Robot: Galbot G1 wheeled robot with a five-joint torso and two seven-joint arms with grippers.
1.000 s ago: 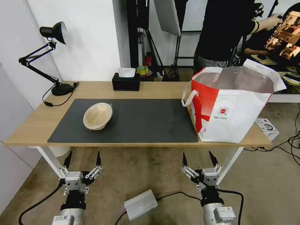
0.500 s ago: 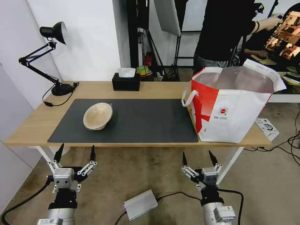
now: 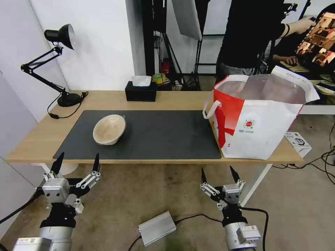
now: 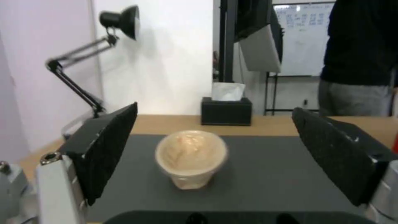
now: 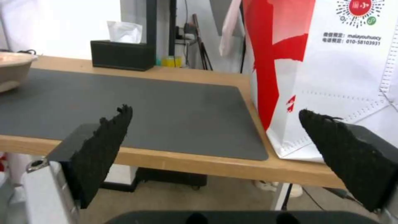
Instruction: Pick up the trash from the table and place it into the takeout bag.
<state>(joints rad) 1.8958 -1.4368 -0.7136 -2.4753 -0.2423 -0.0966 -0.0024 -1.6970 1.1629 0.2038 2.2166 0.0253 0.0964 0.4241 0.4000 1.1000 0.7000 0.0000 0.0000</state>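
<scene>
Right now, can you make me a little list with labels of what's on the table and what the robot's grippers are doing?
Trash on table: tan bowl, tilted on the grey mat
Bag: standing open at the table's right end
Other things: tissue box and lamp at the back
Left gripper: open, raised at the table's front edge, facing the bowl
Right gripper: open, lower, in front of the table

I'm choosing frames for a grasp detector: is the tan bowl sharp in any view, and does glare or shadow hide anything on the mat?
Head view: the tan bowl is crisp, tilted on the dark mat, which shows soft sheen but no hiding glare. Left wrist view: the bowl is soft and blurred between the open left gripper fingers. Right wrist view: the bowl's rim is cropped at the edge; the takeout bag looks bright, its print readable.
</scene>
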